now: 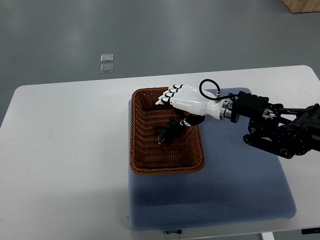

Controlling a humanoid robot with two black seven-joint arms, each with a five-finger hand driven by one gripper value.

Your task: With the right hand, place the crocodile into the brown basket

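The brown wicker basket (141, 150) stands on a blue mat, left of the table's middle. A small dark crocodile toy (169, 132) lies inside it, toward the upper right of its floor. My right hand (181, 100), white with black joints, hovers over the basket's far right corner on an arm reaching in from the right. Its fingers (168, 95) stretch toward the far rim, away from the toy. The thumb (190, 121) hangs just beside the crocodile's tail end; whether it touches is unclear. The left arm does not show.
The blue mat (235, 185) covers the right half of the white table (65, 160). The black forearm and wrist (272, 127) lie over the mat to the basket's right. Two small clear squares (106, 63) sit on the grey floor beyond the table.
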